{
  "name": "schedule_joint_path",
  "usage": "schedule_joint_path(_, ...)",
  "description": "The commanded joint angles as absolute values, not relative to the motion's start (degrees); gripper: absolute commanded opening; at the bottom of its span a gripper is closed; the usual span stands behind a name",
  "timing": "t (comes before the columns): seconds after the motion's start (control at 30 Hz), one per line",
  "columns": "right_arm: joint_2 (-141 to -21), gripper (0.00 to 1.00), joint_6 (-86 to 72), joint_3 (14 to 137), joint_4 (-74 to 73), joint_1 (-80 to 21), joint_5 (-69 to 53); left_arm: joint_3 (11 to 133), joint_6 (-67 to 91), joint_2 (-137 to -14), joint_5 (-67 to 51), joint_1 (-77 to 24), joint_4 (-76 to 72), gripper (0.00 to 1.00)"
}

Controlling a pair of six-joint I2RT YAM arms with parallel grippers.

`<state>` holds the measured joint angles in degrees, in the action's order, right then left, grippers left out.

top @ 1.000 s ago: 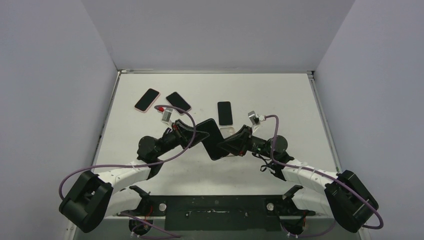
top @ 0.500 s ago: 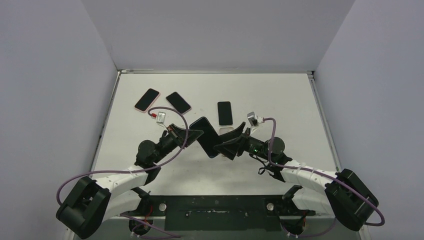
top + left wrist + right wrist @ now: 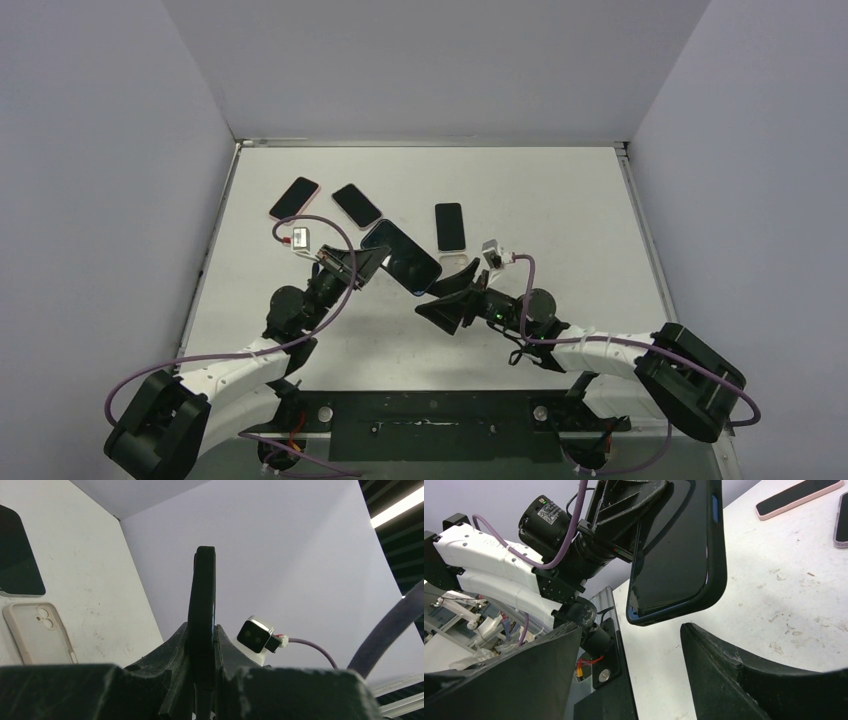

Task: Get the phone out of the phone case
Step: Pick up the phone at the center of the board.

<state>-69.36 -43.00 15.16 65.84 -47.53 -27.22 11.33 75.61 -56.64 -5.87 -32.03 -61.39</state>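
Having released, right gripper (image 3: 440, 298) is retreating nearward, spread; left gripper (image 3: 368, 262) is pinching the phone case (image 3: 404, 258); regrasp should be catching only its lip.

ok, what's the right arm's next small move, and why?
Probably ease the right gripper forward and close on the free lower corner of the cased phone. The left gripper clamps its other end, and the right's jaws stand open just short of it.

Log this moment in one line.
left gripper: jaws shut on phone, lifted | right gripper: jaws open, clear of phone | case: not yet off phone
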Motion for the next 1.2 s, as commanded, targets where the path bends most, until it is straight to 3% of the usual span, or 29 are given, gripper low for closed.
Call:
schedule_joint_path(0.0, -71.63, 0.71, -42.67, 15.75, 76.23, -48.29, -25.95, 12.39, 79.58, -55.45, -3.55, -31.89, -65.90, 0.00)
schedule_joint_path(0.27, -75.28, 0.55, -43.31, 17.40, 80.72, -48.53, -26.49, 12.35, 80.60, -56.12, -3.82, -32.07, -65.87, 0.00)
schedule_joint_path(0.6, -76.82, 0.43, -43.51, 18.10, 83.87, -48.57, -25.81, 11.98, 81.14, -57.40, -4.22, -32.47, -66.81, 0.00)
schedule_joint_path(1.0, -76.25, 0.00, -34.34, 17.47, 80.51, -48.43, -27.84, 12.38, 83.97, -58.31, -6.77, -32.52, -66.17, 0.00)
schedule_joint_path(1.17, -74.00, 0.00, -25.82, 18.17, 73.94, -48.43, -28.87, 12.64, 85.65, -59.17, -8.86, -32.52, -65.68, 0.00)
